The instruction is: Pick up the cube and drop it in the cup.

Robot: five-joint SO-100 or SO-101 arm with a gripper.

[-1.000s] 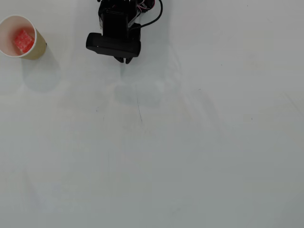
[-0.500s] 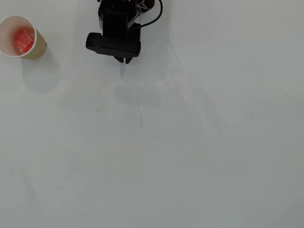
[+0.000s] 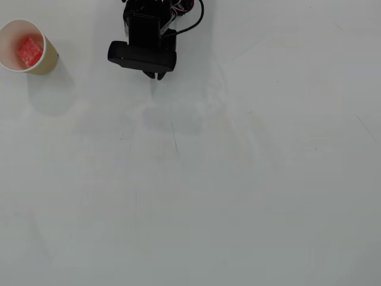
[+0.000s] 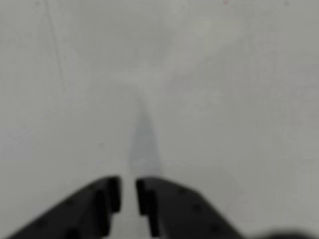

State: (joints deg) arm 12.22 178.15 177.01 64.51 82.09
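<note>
Cube (image 3: 30, 51) sits inside the paper cup (image 3: 47, 62) at the table's (image 3: 238, 190) far left; well apart, the empty gripper (image 4: 128, 195) hangs with fingers nearly pressed together.

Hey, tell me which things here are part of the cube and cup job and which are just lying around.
Part of the job:
- cube, already inside the cup
- cup, top left in the overhead view
- pincer, holding nothing, jaws nearly closed in the wrist view

Just there:
- table
- cable on the arm
</note>
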